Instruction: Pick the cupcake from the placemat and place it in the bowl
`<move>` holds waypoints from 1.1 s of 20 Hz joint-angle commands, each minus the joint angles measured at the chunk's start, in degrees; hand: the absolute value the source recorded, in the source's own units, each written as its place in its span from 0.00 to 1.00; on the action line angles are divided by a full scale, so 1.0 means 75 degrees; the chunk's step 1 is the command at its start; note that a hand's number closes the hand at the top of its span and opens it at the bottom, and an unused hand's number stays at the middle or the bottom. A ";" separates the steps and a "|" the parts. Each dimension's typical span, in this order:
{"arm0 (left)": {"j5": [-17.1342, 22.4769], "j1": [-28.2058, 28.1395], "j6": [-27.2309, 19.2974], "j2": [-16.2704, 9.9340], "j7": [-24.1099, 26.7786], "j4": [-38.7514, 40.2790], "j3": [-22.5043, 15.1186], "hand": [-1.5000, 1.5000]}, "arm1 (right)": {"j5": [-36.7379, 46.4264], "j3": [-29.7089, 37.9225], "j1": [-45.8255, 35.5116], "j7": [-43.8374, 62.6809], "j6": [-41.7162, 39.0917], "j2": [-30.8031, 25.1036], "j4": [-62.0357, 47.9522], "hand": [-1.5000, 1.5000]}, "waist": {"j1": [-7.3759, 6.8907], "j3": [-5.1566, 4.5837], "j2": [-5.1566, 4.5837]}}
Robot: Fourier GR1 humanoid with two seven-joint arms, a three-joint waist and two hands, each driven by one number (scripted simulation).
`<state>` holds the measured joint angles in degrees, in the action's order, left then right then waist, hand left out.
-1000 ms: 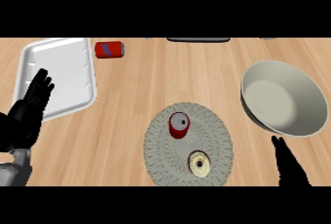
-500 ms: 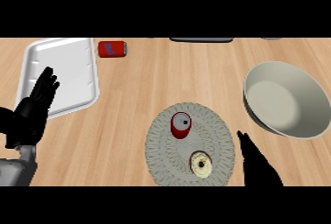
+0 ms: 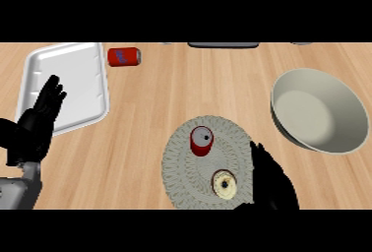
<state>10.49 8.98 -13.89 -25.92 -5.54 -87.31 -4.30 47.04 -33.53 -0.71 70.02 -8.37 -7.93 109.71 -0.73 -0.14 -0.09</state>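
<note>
Fingers straight and close together on right hand [image 3: 270,181], black, rising from lower edge, holding nothing. Fingertips over right rim of round grey placemat [image 3: 209,162], just beside cupcake [image 3: 224,184]. Cupcake pale, with dark centre, lying on lower right part of placemat, untouched as far as visible. Red can [image 3: 201,141] with white top on upper part of same placemat, a little apart from cupcake. Large pale bowl [image 3: 318,110] to upper right, on wooden counter [image 3: 189,88], apart from placemat and hand. Left hand [image 3: 38,123] at left edge, fingers straight and pointing up, resting, holding nothing, overlapping lower left edge of white tray [image 3: 70,83]. Second red can [image 3: 124,56] on its side near top, just right of tray. Dark flat object [image 3: 223,45] at top edge, too cropped to identify.
</note>
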 commanded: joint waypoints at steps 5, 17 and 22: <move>-0.0145 -0.0261 0.0035 0.0064 0.0027 -0.0176 0.0083 0.50 | 0.0974 -0.0019 -0.0726 0.1490 -0.0753 0.1021 -0.1025 0.00 | 0.0026 0.0012 0.0017; -0.0121 -0.0229 0.0188 -0.0024 -0.0577 -0.0650 0.0405 0.50 | 0.0901 -0.0517 0.0232 0.1146 0.0298 0.1050 -0.1664 0.00 | 0.0033 0.0021 0.0041; -0.0324 -0.0468 0.0336 0.0265 0.0239 -0.0055 0.0443 0.50 | 0.0966 -0.0131 -0.0226 0.0885 0.0321 0.1052 -0.2257 0.00 | 0.0061 0.0016 0.0016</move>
<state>8.50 7.71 -12.07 -24.16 -5.51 -87.65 -1.61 53.30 -34.51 -1.53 67.17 -7.06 -0.91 94.50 -0.22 -0.01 0.00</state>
